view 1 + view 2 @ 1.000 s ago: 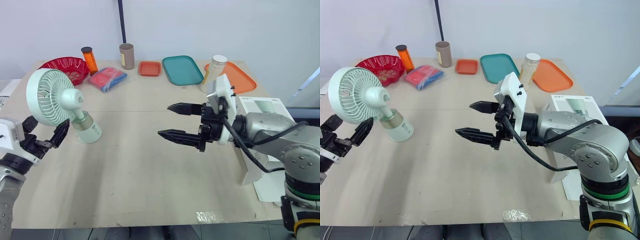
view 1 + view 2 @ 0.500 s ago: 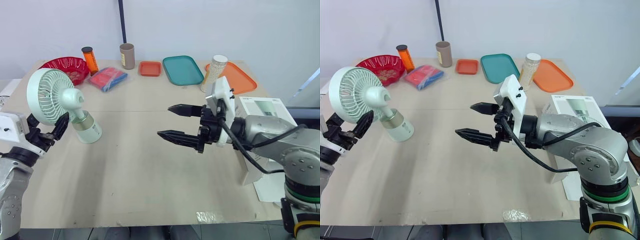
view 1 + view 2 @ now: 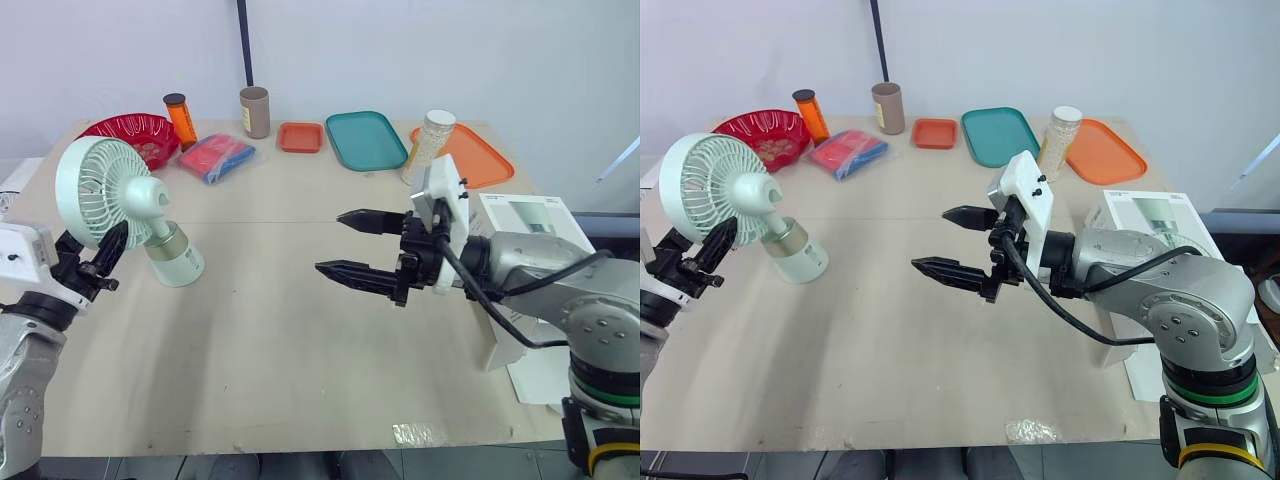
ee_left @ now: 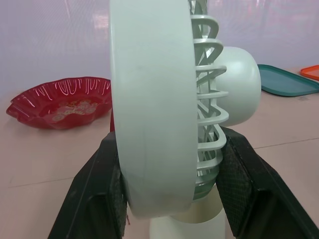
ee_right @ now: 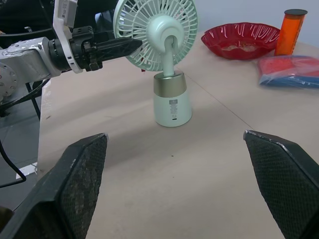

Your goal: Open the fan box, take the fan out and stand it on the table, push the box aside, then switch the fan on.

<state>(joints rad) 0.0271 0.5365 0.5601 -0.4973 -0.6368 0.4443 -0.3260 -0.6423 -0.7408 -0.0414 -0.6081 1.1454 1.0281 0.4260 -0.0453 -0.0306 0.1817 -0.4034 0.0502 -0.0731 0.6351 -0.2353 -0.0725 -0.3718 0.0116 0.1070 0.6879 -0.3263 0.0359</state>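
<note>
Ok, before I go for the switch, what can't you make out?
- Whether the left pincer clamps the fan: left wrist view, the fan's ring covers the contact.
- The switch: right wrist view, a dark mark on the fan's base, too small to identify.
- The box: eye views, the right arm behind the open right pincer covers its near side.

We take this for a lab or test room: a bare pale wall [image 3: 420, 50] stands behind a plain wooden table [image 3: 290, 370], with unrelated odds along its far edge: a teal tray [image 3: 364, 140], a red bowl [image 3: 138, 133], an orange bottle [image 3: 180, 121].
</note>
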